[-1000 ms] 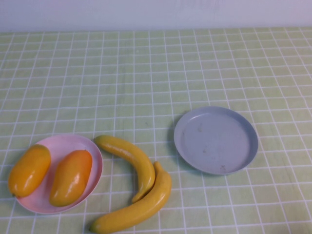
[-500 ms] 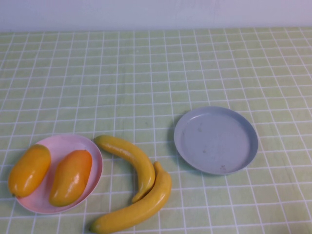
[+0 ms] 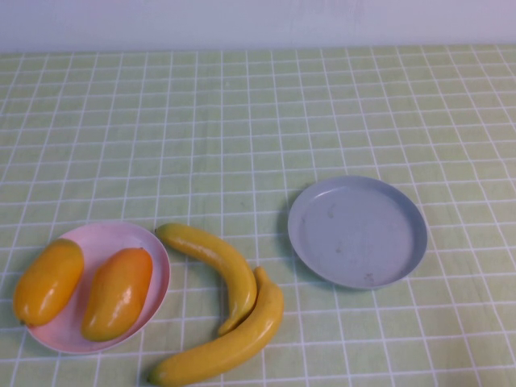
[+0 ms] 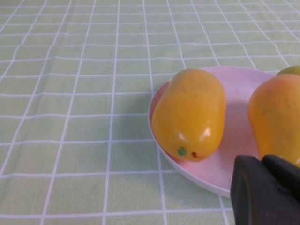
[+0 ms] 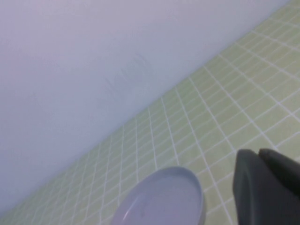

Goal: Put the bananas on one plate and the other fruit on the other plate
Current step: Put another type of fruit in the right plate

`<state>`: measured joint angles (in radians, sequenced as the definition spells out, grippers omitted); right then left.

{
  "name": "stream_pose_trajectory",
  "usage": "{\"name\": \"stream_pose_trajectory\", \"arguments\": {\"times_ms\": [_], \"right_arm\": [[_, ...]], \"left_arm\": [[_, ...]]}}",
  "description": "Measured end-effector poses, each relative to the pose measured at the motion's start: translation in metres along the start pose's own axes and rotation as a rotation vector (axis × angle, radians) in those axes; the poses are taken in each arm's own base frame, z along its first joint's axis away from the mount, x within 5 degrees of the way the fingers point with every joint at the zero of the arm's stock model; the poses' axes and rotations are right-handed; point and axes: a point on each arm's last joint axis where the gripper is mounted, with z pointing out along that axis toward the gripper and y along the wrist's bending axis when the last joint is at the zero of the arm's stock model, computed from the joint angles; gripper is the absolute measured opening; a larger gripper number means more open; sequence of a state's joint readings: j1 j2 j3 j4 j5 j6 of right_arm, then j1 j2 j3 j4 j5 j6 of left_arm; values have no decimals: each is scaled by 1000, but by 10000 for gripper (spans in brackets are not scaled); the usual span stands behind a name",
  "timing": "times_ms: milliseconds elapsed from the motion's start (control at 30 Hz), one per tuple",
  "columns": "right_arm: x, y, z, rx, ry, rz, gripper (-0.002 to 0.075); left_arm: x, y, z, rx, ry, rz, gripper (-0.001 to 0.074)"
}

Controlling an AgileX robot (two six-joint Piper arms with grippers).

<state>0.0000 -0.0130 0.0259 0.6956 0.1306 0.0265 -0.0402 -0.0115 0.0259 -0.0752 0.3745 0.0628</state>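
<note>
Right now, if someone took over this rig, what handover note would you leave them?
Left gripper: beside the pink plate, holding nothing.
Right gripper: near the grey-blue plate, holding nothing.
Done: both mango-like fruits lie on the pink plate.
Left: the two bananas lie touching on the cloth between the plates; both go onto the grey-blue plate, which holds nothing.

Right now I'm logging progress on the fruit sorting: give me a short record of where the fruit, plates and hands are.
pink plate: near left, holds both mangoes
mangoes: and, side by side, the left one overhanging the rim
bananas: and, on the cloth between the plates, touching
grey-blue plate: right, nothing on it
left hand: by the pink plate, holds nothing visible
right hand: raised, grey-blue plate in view
</note>
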Motion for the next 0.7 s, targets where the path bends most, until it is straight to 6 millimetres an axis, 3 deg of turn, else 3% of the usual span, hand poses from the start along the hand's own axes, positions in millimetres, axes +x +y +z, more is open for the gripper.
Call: {"name": "stream_pose_trajectory", "arguments": {"times_ms": [133,400,700], "right_arm": [[3,9,-1,-17,126,25,-15],[-18,52,14,16,556,-57,-15],[-41,71,75,54,933,-267,-15]], "left_arm": [[0,0,0,0,0,0,4],[0,0,0,0,0,0,4],[0,0,0,0,0,0,4]]}}
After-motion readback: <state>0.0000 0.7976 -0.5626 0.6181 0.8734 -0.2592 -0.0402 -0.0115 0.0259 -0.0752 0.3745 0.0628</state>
